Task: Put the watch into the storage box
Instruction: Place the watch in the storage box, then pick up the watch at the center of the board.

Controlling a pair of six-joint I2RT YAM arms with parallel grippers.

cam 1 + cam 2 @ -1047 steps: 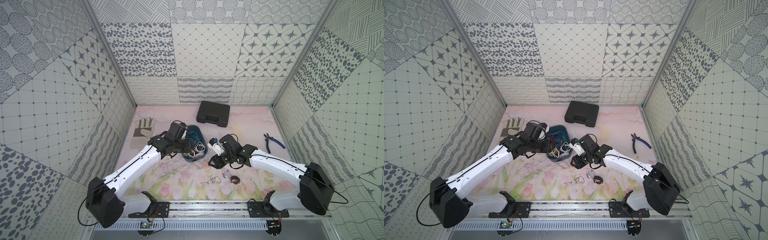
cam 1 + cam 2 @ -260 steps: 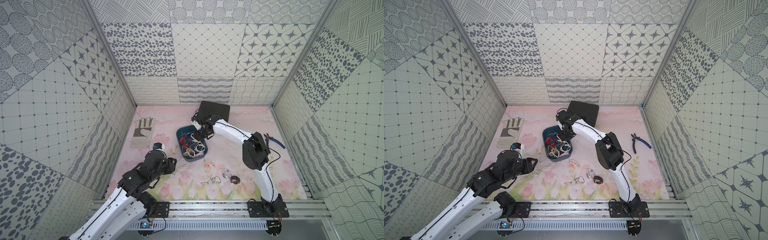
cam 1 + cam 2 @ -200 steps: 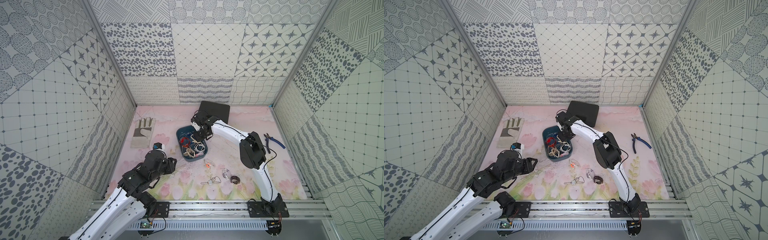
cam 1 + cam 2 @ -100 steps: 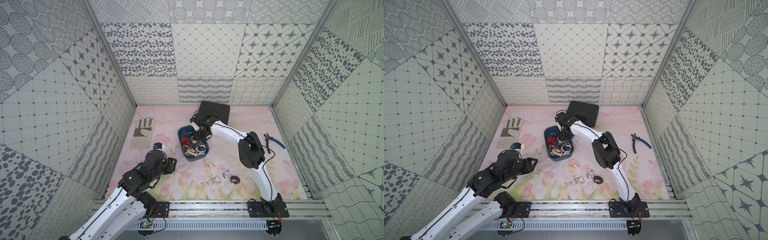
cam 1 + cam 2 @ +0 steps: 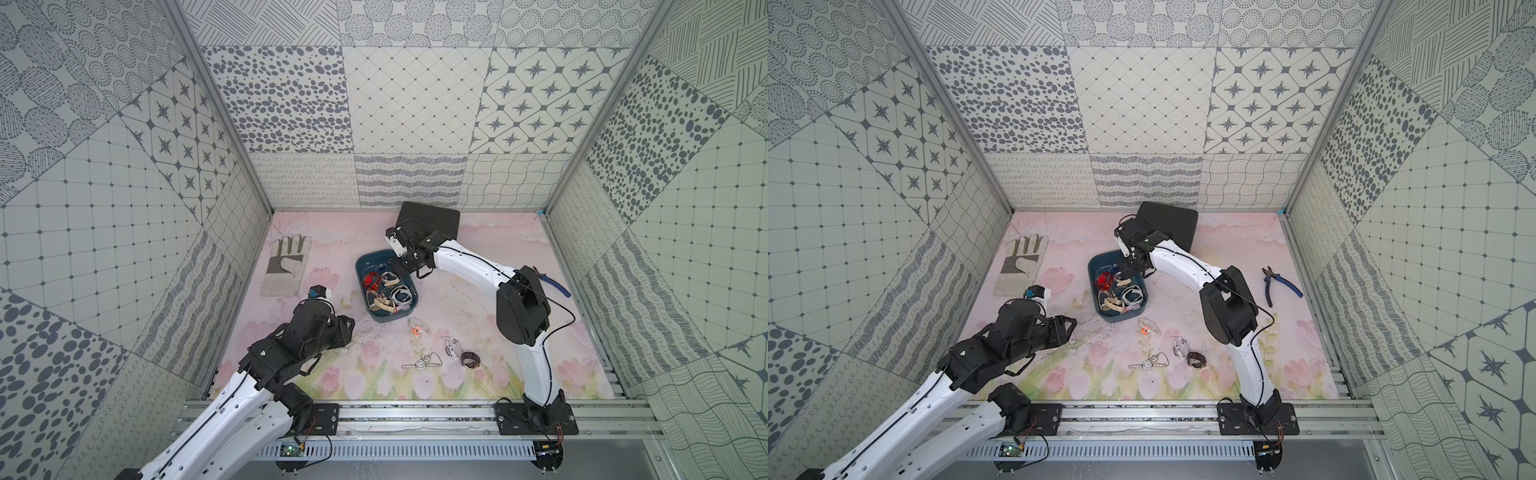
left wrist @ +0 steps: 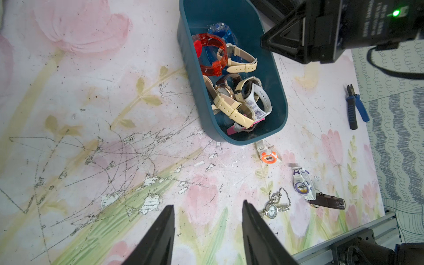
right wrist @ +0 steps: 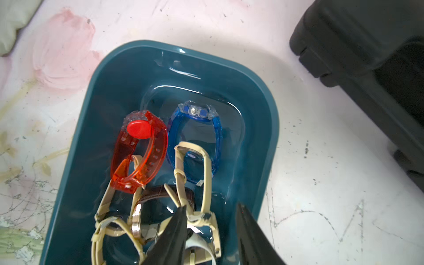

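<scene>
The storage box (image 5: pixel 372 262) is a dark teal tub in the middle of the mat, and it holds several watches: a red one (image 7: pixel 142 146), a blue one (image 7: pixel 199 128) and cream-strapped ones. My right gripper (image 7: pixel 211 206) hangs open over the box's far end. A cream-strapped watch (image 7: pixel 205 174) lies in the box just under its jaws, gripped by neither finger. My left gripper (image 6: pixel 207 204) is open and empty, well above the mat at the front left (image 5: pixel 347 330). On the mat in front of the box lie an orange watch (image 5: pixel 417 329), a white-purple watch (image 5: pixel 453 347) and a silver chain watch (image 5: pixel 422 365).
A brown-strapped watch (image 5: pixel 469 359) lies beside the white-purple one. A black hard case (image 5: pixel 432 220) stands against the back wall behind my right wrist. A work glove (image 5: pixel 286 266) lies at the back left, blue-handled pliers (image 5: pixel 1281 286) at the right. Patterned walls close three sides.
My right gripper has opened over the box and the cream-strapped watch now lies inside. The box has shifted slightly. The left arm has moved from over the box to the front left.
</scene>
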